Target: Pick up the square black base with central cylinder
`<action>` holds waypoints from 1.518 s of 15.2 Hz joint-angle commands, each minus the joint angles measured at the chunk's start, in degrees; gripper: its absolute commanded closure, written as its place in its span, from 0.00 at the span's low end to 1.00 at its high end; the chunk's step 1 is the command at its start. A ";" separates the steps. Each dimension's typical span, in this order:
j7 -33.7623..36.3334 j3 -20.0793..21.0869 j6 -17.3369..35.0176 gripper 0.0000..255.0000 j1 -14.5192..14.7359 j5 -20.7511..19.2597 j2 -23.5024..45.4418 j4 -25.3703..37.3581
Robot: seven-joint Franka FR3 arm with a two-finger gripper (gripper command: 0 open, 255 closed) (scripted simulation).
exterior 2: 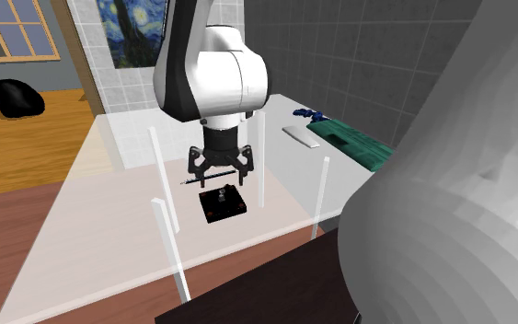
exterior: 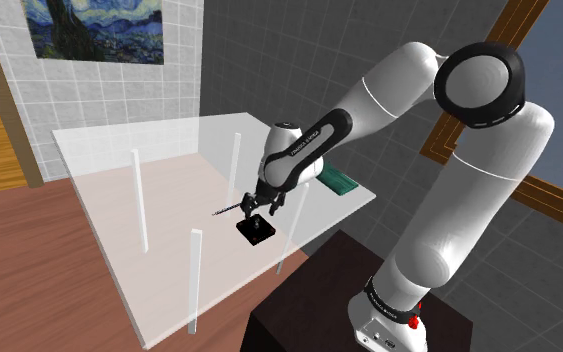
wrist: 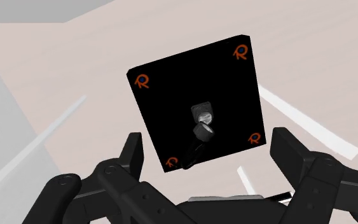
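Note:
A square black base [exterior: 258, 232] [exterior 2: 223, 205] with a small upright cylinder [wrist: 203, 123] at its centre and orange marks in its corners [wrist: 196, 83] lies flat on the clear tabletop [exterior: 119, 150], near the edge closest to the stand. My black gripper [exterior: 259, 207] [exterior 2: 220, 173] [wrist: 209, 143] hangs just above it, pointing down. It is open: the fingers stand well apart on either side of the cylinder and touch nothing.
A thin dark rod [exterior: 226, 210] [exterior 2: 201, 179] lies beside the base. A green board [exterior: 339, 181] [exterior 2: 358, 143], a white flat strip [exterior 2: 298, 135] and a blue object [exterior 2: 309, 114] sit further along the table. White table legs [exterior: 194, 280] stand below the top. The stand [exterior: 309, 300] is close by.

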 commanded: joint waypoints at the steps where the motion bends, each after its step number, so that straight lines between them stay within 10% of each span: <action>1: 0.17 0.05 2.02 0.00 0.10 -0.10 1.92 -0.05; 5: 0.20 0.00 4.23 0.00 0.14 -0.28 4.18 -0.01; 6: 0.15 -0.02 4.24 1.00 0.11 -0.27 4.19 -0.02; 23: 0.15 0.11 -2.72 1.00 0.03 0.18 -2.62 0.16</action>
